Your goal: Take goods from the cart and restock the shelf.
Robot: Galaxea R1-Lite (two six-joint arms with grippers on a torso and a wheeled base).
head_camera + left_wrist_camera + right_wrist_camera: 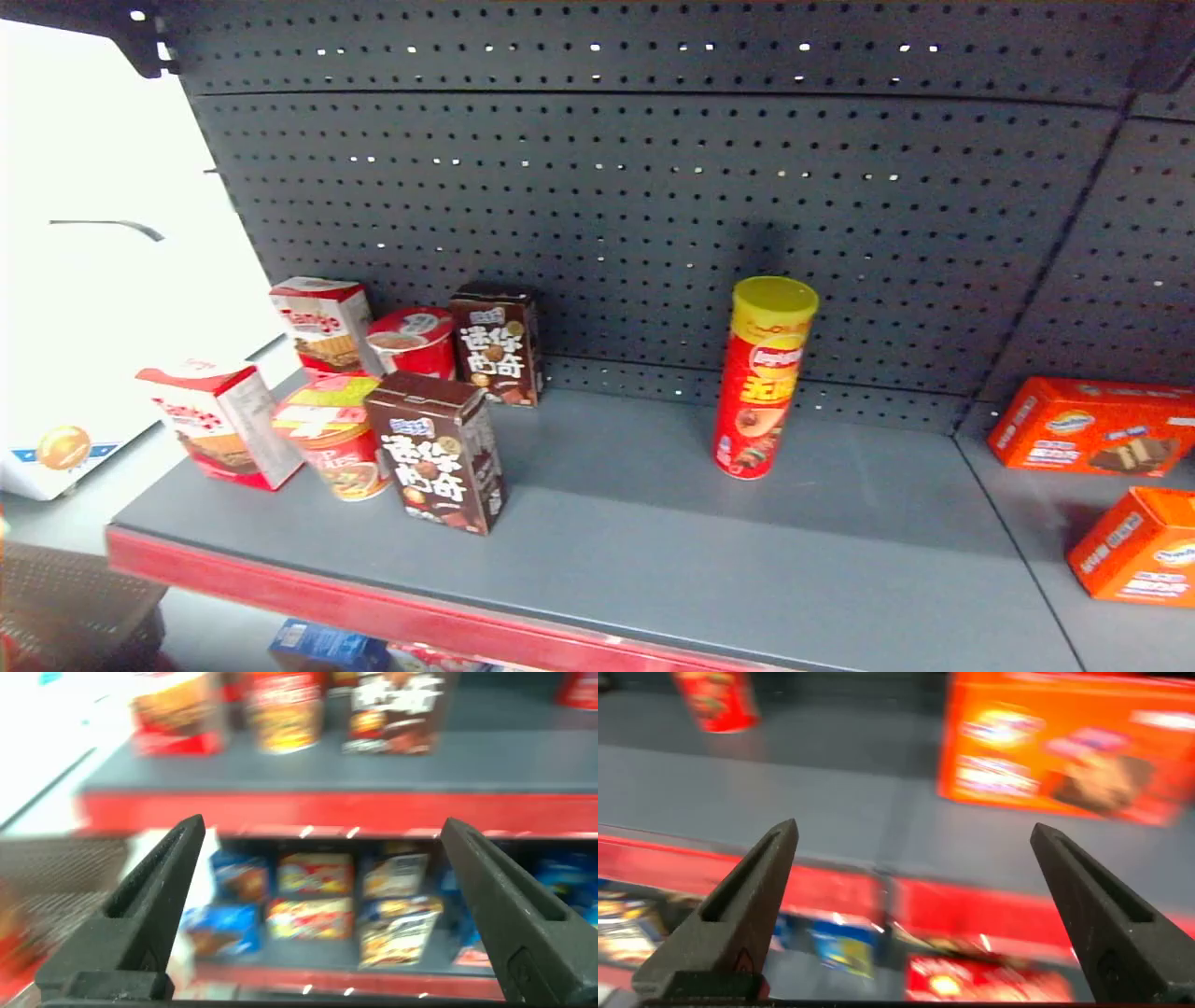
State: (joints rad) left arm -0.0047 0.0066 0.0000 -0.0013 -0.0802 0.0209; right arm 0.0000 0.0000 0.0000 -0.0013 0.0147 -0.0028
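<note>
On the grey shelf (653, 523) a red chip can with a yellow lid (761, 378) stands upright, alone near the pegboard back. Towards the robot's left, two brown cookie boxes (437, 453), two cup noodles (334, 437) and two red-and-white wafer boxes (224, 425) cluster together; two orange boxes (1092, 427) lie on the right bay. The left gripper (318, 919) and the right gripper (915, 915) each face the shelf's red front edge (280, 812), jaws spread wide and empty.

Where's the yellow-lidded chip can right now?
Head view: the chip can stands upright on the shelf, brown boxes to its left, orange boxes to its right.
</note>
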